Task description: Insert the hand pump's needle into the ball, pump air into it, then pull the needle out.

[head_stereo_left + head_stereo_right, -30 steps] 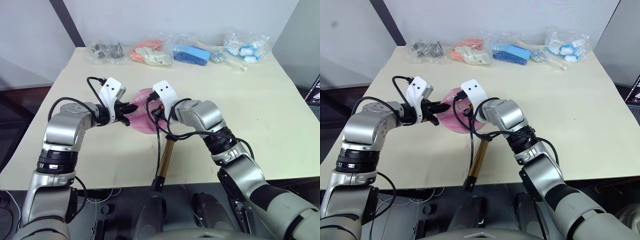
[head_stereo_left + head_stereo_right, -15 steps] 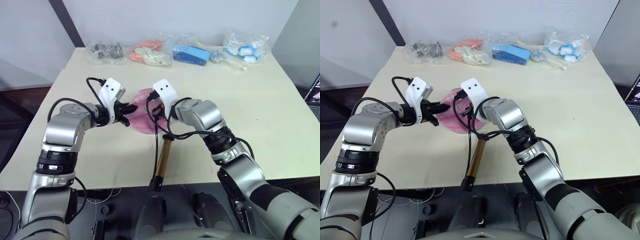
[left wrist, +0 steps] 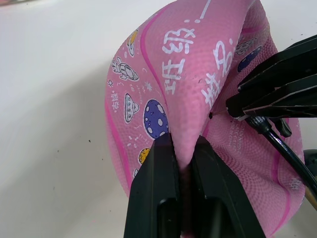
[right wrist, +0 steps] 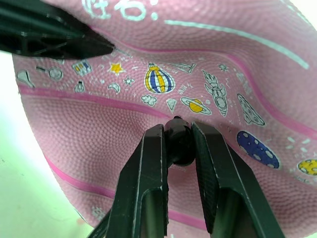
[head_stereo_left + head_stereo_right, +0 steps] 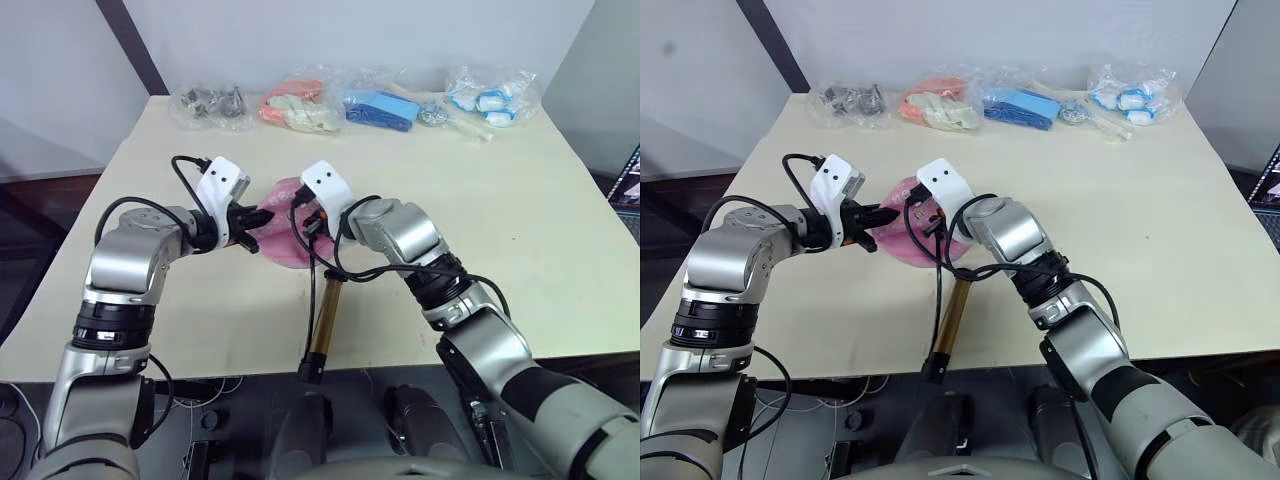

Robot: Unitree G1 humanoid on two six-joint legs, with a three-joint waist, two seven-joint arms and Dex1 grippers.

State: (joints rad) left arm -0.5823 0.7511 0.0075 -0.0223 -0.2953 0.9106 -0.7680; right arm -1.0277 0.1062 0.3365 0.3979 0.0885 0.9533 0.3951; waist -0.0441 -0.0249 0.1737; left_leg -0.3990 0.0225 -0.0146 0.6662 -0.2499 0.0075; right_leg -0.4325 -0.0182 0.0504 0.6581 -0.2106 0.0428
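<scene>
We are holding the ball [image 5: 285,235] up off the table [image 5: 520,200], in the middle, between our two arms. Our left gripper [image 3: 181,158] is pinching a fold of the ball's soft, caved-in skin. Our right gripper [image 4: 177,144] is squeezing the black fitting of the needle [image 4: 178,141], and the tip is pressing right against the pink skin. We cannot tell if the tip is sitting in the valve.

The needle is pointing from our right gripper toward the ball, and our left gripper is holding the far side. So we think the push should go along that line. The hand pump [image 5: 325,320] is hanging below on its hose [image 5: 314,290], its long barrel reaching down toward the table's near edge.
</scene>
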